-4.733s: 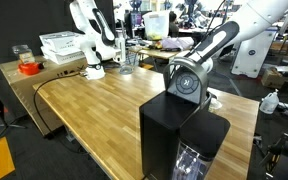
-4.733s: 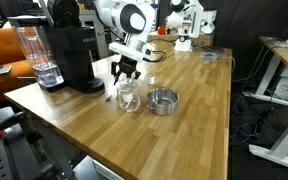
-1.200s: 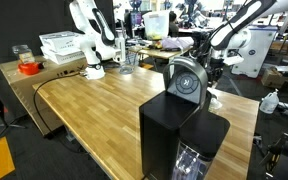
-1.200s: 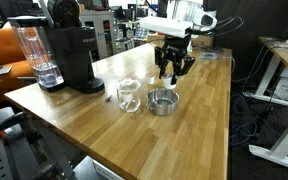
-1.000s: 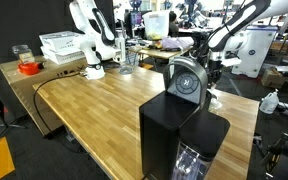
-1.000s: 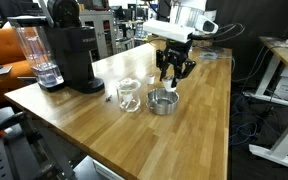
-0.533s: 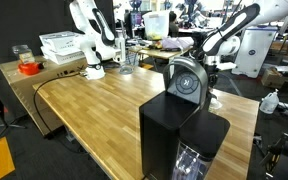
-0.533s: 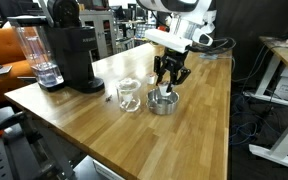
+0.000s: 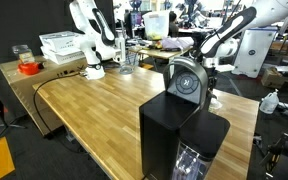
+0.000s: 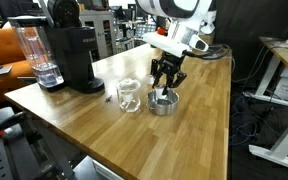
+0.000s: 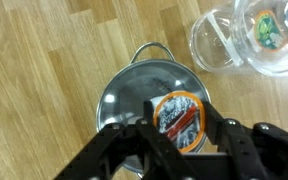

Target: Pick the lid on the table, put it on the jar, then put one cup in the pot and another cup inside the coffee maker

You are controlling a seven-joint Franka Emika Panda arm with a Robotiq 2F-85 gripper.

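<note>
Wooden tabletop (image 10: 104,130) running wide and bare toward the near edge, with open plank to the right of the pot as far as the table's right rim. At far left in an exterior view, black coffee maker (image 10: 72,55) standing upright near the left edge, a clear water tank (image 10: 39,58) just beside it. In an exterior view the same coffee maker (image 9: 184,125) looms in the foreground, grey head facing the camera, hiding much of the table behind. Further right, glass jar (image 10: 128,96) upright on the wood, lid on it; seen from the wrist as clear rounded glass (image 11: 246,35) at upper right. Just beside it, small steel pot (image 10: 162,102), mouth up, one loop handle toward the top of the wrist view (image 11: 149,95). Directly over the pot, gripper (image 10: 165,90) pointing straight down, half closed around a coffee pod cup (image 11: 179,116), orange-rimmed foil top facing the wrist camera, axis vertical, above the pot's rim. Fingers (image 11: 217,130) pressing the cup's sides.
</note>
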